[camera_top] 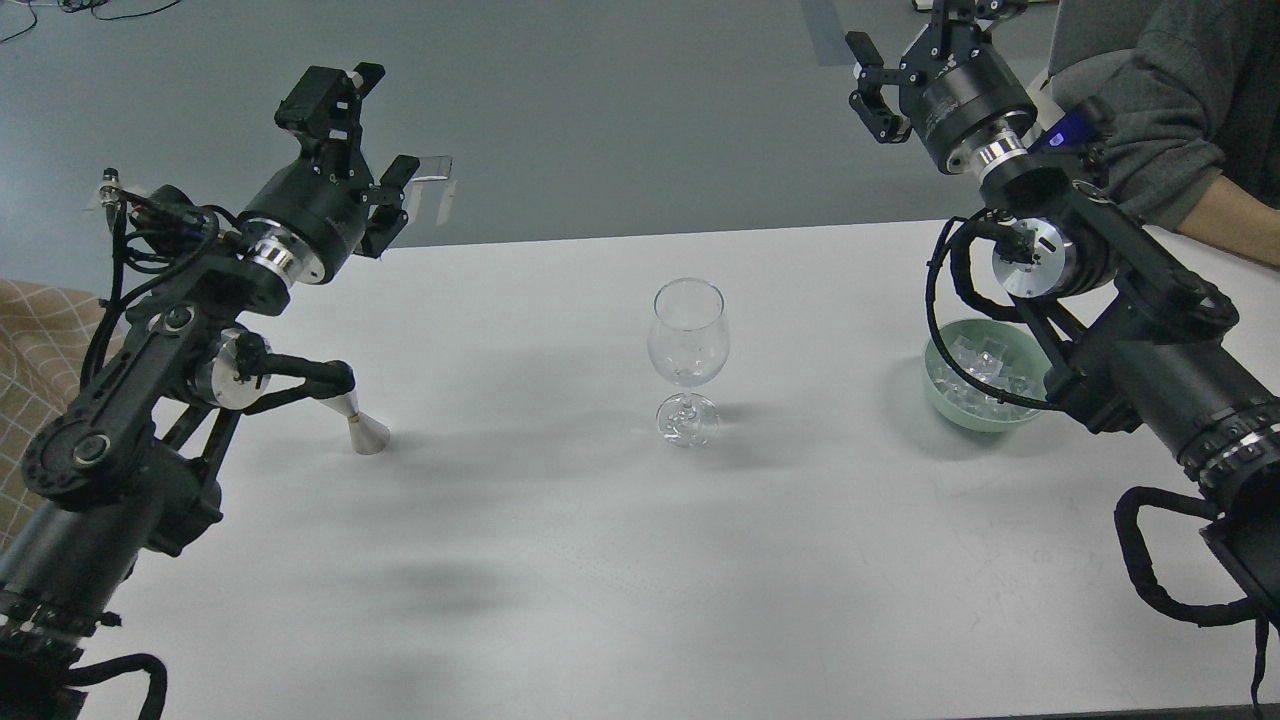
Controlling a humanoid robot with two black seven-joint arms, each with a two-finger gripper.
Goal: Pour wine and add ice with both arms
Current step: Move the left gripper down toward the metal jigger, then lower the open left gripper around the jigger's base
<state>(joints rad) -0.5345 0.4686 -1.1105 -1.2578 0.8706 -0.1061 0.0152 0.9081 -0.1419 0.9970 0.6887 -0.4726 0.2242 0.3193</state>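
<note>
Left gripper [368, 150]: upper left, fingers spread wide, empty.
Right gripper [890, 75]: upper right, open, empty.
Risk: the tall wine glass [688, 345] at centre tips easily; ice [985, 365] in the green bowl [945, 395] looks slippery.

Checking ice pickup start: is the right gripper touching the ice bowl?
Apart. Head view shows the right gripper raised past the table's far edge, well clear of the green ice bowl.

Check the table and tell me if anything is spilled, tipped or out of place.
Nothing stands out. The wine glass stands upright and looks empty at mid-table, the ice sits inside the green bowl, and no spill shows on the table. Both the left gripper and right gripper are raised, open and empty.
</note>
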